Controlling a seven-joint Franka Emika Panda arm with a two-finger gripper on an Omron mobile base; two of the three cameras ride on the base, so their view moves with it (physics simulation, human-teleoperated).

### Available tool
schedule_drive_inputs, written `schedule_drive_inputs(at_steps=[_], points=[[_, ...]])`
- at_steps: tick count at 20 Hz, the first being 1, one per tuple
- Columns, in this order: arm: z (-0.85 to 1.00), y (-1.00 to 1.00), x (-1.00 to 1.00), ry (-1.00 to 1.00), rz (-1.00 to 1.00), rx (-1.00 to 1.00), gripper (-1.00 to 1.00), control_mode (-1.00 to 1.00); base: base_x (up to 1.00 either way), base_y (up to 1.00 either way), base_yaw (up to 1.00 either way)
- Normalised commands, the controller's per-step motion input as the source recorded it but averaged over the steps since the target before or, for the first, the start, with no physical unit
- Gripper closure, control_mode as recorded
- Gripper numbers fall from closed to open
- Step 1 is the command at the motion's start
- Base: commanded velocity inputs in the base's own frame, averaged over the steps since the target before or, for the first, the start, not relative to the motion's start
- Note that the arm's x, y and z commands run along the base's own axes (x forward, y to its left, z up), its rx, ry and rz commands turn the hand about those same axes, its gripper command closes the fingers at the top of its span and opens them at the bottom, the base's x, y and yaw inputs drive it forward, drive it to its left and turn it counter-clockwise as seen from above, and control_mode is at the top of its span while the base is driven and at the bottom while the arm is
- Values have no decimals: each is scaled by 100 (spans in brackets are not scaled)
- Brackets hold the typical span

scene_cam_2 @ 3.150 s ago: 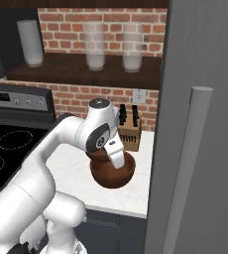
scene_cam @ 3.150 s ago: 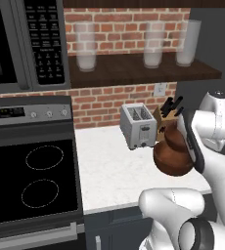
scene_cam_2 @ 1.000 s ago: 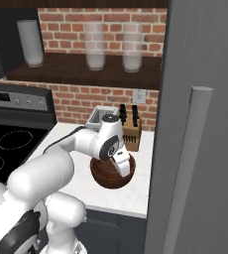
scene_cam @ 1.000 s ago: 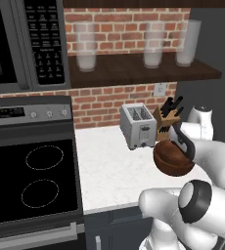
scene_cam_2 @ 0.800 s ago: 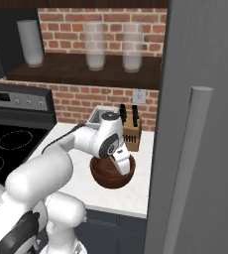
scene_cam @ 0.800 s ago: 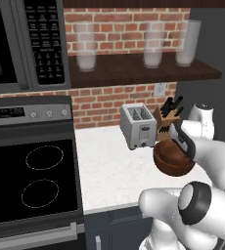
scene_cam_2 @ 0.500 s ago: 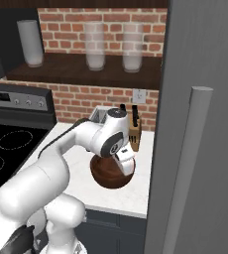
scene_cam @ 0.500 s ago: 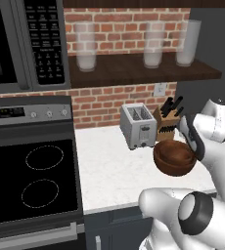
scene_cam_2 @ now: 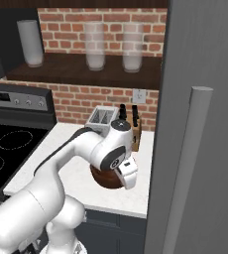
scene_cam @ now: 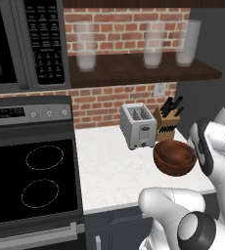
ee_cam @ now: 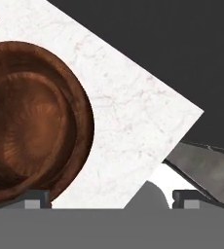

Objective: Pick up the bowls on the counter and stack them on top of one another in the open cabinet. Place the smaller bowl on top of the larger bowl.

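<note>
Kitchen clutter I see around the work area

A silver toaster [scene_cam: 138, 125] stands just beside a wooden knife block [scene_cam: 167, 120] against the brick wall [scene_cam: 114, 100]. To my left sit the black stovetop [scene_cam: 33, 178] and the microwave [scene_cam: 21, 44] above it; three frosted glasses [scene_cam: 85, 46] stand higher up.

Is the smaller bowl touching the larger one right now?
Touching. Hand view: the smaller bowl sits nested inside the larger bowl on the counter.
</note>
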Motion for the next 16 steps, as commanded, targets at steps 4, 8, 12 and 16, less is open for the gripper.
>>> schedule_drive_inputs(at_steps=[4,8,12,16], points=[[-24,12,4,0,4,0,-100,-100,0,0,0],[-24,10,16,0,3,-3,-100,-100,0,0,0],[-28,8,28,0,2,-4,-100,-100,0,0,0],[-28,5,41,0,0,-2,-100,-100,0,0,0]])
